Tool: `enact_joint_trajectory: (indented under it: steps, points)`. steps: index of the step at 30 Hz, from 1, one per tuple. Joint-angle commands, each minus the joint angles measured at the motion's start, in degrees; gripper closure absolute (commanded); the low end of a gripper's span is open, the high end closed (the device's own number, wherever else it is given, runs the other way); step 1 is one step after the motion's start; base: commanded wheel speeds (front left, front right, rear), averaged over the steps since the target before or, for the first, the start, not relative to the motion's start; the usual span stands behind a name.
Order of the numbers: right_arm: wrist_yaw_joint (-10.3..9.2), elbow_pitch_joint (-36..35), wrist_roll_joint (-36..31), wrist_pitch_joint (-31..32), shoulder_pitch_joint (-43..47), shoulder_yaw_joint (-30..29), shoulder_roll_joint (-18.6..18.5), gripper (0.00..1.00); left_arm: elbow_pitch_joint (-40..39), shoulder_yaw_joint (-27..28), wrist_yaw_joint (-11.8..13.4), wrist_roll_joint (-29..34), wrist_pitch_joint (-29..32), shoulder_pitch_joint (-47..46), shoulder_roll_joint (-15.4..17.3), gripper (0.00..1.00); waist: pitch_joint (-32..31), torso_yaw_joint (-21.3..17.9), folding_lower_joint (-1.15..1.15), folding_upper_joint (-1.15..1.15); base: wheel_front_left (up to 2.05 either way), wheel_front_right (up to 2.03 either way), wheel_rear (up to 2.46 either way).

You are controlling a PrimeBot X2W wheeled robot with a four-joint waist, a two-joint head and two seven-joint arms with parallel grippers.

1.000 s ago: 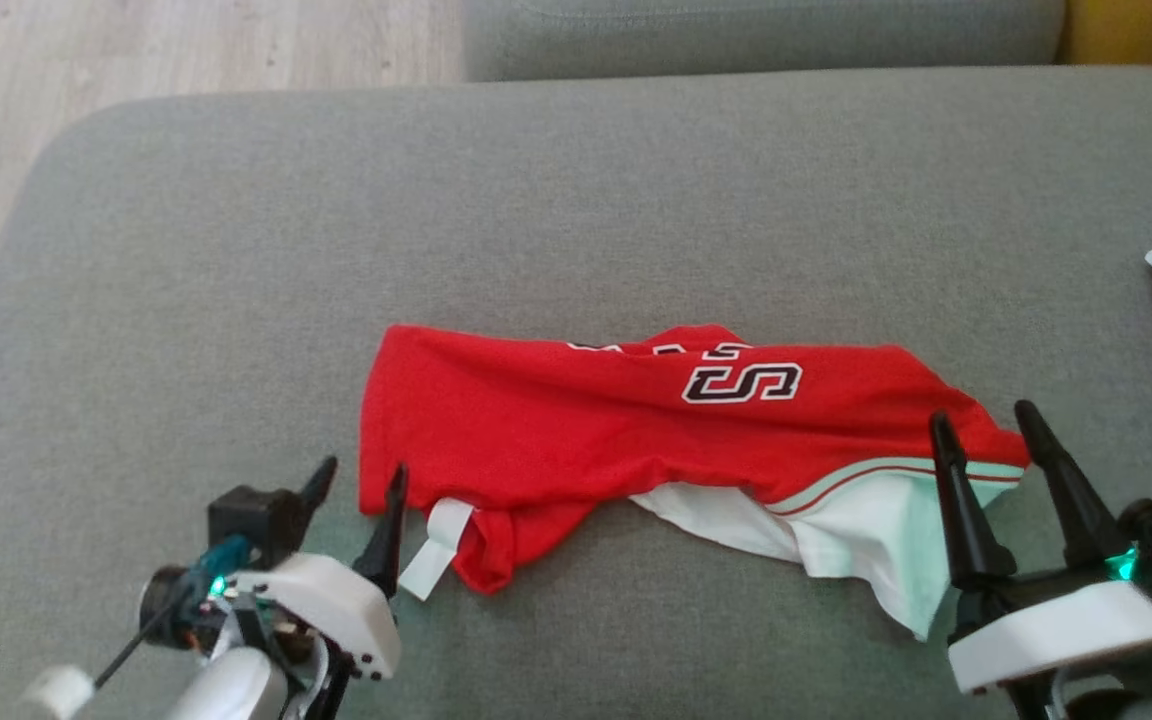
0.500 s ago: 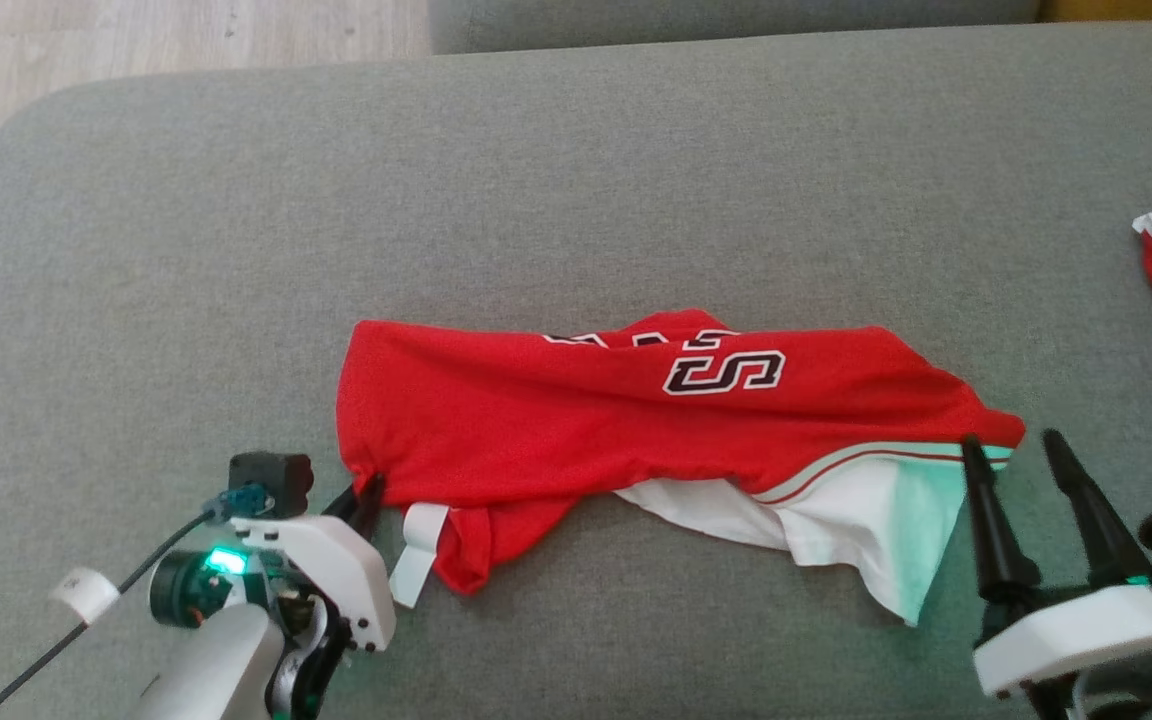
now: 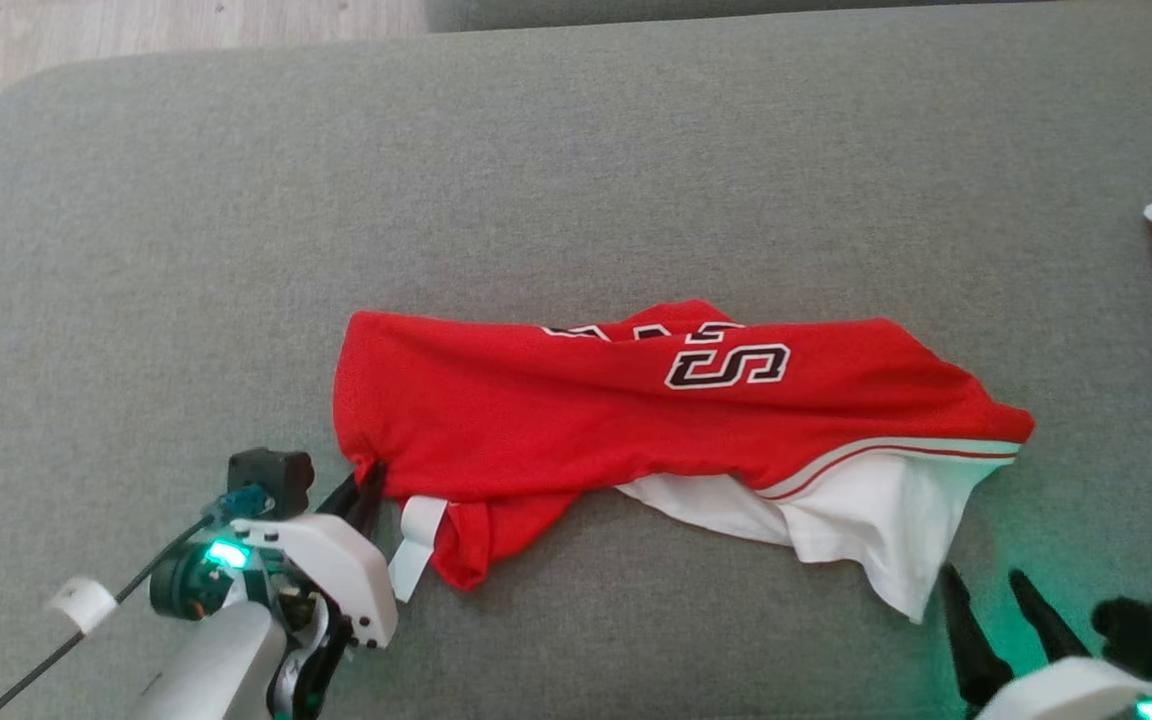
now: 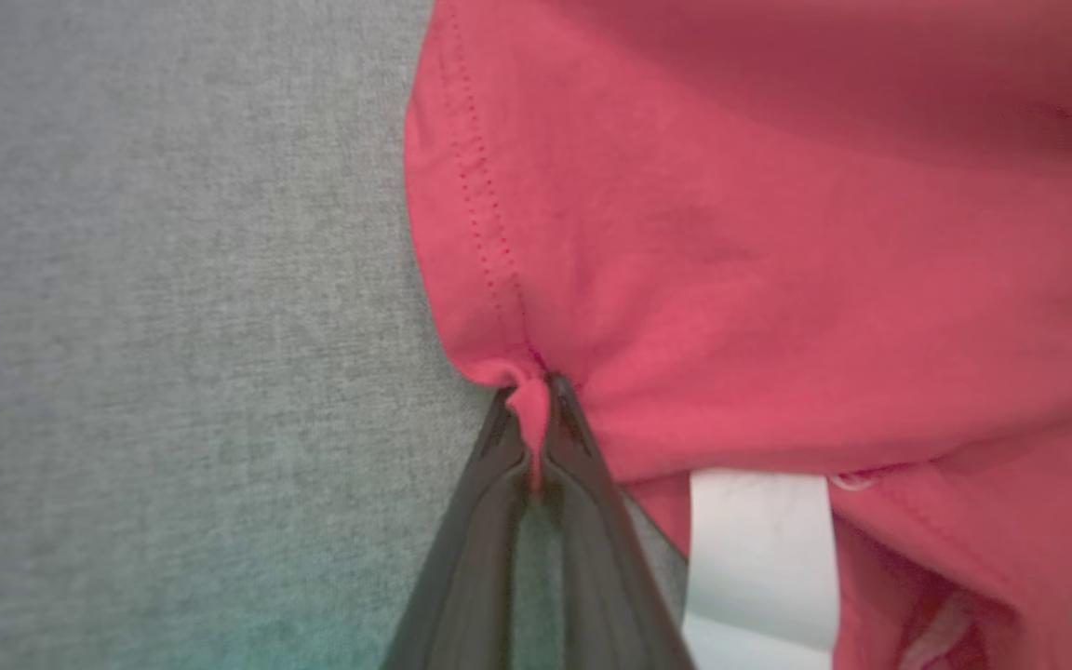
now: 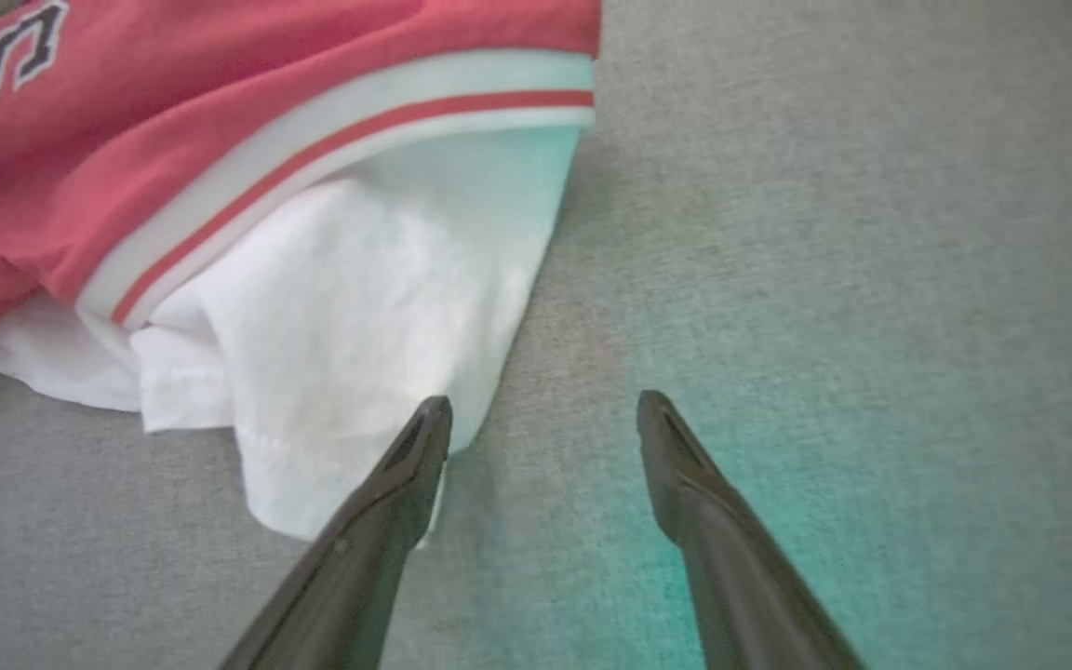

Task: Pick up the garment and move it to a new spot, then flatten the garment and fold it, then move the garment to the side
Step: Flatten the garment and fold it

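While pinching the near-left corner of the red garment (image 3: 636,420) between closed fingers (image 4: 578,484), holds the left gripper (image 3: 371,472) low on the grey sofa cushion (image 3: 576,180); has the right gripper (image 3: 981,575) open, fingers apart beside the white hem corner; shows the garment rumpled lengthwise mid-cushion.
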Motion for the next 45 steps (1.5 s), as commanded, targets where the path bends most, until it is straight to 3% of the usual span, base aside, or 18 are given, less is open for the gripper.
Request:
enact_joint_trajectory:
  steps: [1,11,12,13,14,23,34,39,45]
  points:
    - [-0.04,-1.50,0.35,-0.81,-2.30,1.55,-0.56,0.00,-0.04,1.07,0.28,0.38,0.35,-0.52,0.78,1.00,0.19,0.21,0.00,0.00,0.00,0.00,0.00]
    - [-0.04,3.79,0.80,3.46,-4.50,5.56,-0.55,0.00,-0.71,1.63,0.61,-0.20,-1.38,-0.64,0.84,1.00,0.78,0.98,0.00,0.00,0.00,0.00,0.00]
    - [-0.04,4.62,1.13,4.59,-4.66,5.97,-0.55,0.09,-0.80,1.83,0.64,-0.35,-1.90,-0.58,0.75,1.00,0.77,1.03,0.00,0.00,0.00,0.00,0.00]
    - [-0.04,5.19,1.30,5.51,-4.83,6.32,-0.55,0.66,-0.91,2.04,0.66,-0.46,-2.56,-0.49,0.69,1.00,0.73,1.07,0.00,0.00,0.00,0.00,0.00]
    - [-0.04,5.54,1.60,6.27,-4.93,6.54,-0.55,1.00,-1.01,2.19,0.72,-0.47,-3.15,-0.40,0.69,1.00,0.68,1.12,0.00,0.00,0.00,0.00,0.00]
    - [-0.04,-0.82,1.23,5.87,-5.78,4.17,-0.55,1.00,-7.28,4.74,2.54,-0.11,-9.46,1.17,2.13,1.00,-0.57,1.02,0.00,0.00,0.00,0.00,0.00]
    - [-0.04,-23.24,-5.64,4.21,-9.41,-4.87,-1.16,1.00,-33.64,7.80,7.60,4.44,-10.69,2.54,8.97,1.00,-4.75,1.60,0.00,0.00,0.00,0.00,0.00]
    - [-0.04,-33.17,-7.95,4.95,-14.63,-6.39,-5.21,1.00,-44.50,10.11,8.65,7.23,-10.45,-0.49,12.29,1.00,-7.11,1.66,0.00,0.00,0.00,0.00,0.00]
    - [-0.04,-43.13,-9.57,7.62,-25.04,-9.40,-13.32,1.00,-55.41,14.51,9.59,11.34,-9.34,-8.74,16.26,1.00,-9.49,2.12,0.00,0.00,0.00,0.00,0.00]
